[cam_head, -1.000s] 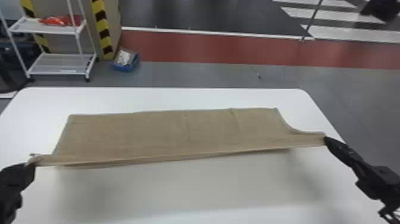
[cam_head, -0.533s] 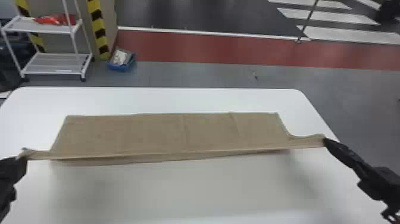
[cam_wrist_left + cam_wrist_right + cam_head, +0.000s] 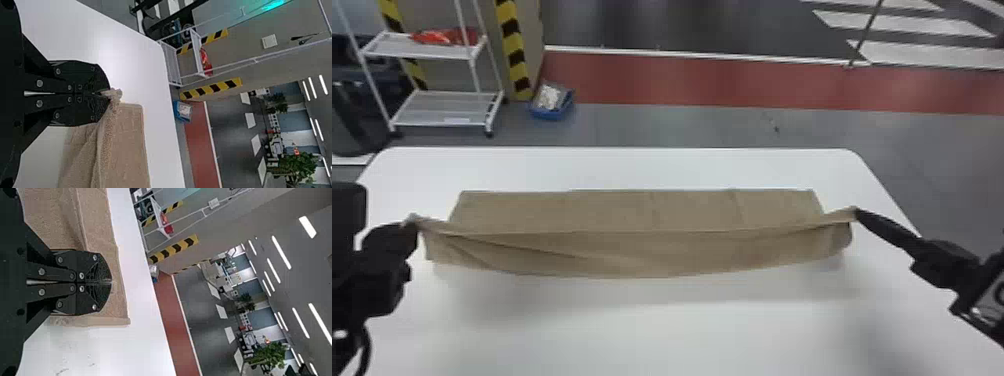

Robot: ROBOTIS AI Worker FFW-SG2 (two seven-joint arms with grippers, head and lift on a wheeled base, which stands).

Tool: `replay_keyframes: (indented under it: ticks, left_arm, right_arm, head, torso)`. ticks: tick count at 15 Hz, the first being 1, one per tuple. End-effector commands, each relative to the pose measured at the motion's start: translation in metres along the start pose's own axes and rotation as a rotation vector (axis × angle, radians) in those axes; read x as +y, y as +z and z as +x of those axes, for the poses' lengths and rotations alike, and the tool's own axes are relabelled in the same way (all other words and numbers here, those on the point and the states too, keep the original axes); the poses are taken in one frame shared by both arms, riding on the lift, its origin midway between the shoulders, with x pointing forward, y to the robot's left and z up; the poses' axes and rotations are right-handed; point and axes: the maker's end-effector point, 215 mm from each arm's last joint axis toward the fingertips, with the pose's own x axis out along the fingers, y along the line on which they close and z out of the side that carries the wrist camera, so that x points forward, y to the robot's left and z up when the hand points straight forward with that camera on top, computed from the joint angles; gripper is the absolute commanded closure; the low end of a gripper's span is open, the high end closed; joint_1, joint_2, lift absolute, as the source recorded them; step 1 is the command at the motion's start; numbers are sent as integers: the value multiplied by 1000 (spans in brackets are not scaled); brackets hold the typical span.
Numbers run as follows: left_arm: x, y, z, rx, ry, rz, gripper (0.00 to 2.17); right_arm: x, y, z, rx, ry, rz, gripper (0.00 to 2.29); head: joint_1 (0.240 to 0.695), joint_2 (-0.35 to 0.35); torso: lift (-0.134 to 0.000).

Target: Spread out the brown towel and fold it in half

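And there it was, the brown towel (image 3: 692, 207), stretched wide across the white bench (image 3: 682, 340), its far part lying flat while a ridge of raised cloth ran from one pincer to the other and the near part drooped beneath it! The left pincer (image 3: 412, 226) was pressed together on one end of that ridge, a little tuft poking out at its tips, and the right pincer (image 3: 858, 215) had the opposite end nipped tight. Beyond the bench stood a white rack (image 3: 439, 107), with a blue box (image 3: 549, 114) on the floor just beside it.
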Motion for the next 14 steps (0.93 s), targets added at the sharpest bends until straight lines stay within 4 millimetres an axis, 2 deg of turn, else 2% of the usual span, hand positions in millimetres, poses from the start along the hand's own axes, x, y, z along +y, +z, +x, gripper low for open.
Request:
replay_keyframes:
  ticks: [1,4,6,10,14]
  left_arm:
    - [1,9,21,-7,18,7,1531]
    - [4,22,46,-14,31,0,1531]
    - [2,34,59,-35,28,-13,1531]
    - [-9,51,84,-42,20,-9,1531]
    - [-15,63,100,-44,16,-8,1531]
  right_arm:
    - [-3,8,26,13,11,24,1288]
    - [-3,15,58,22,32,67,1288]
    - [-3,12,72,33,37,96,1288]
    - [-4,11,87,47,31,94,1288]
    - [-12,15,95,42,17,90,1288]
  head:
    - [695,-96]
    - [695,-77]
    - [695,-66]
    - [695,-54]
    - [695,-56]
  torso:
    - [-128]
    - [-128]
    - [-128]
    - [-128]
    - [-128]
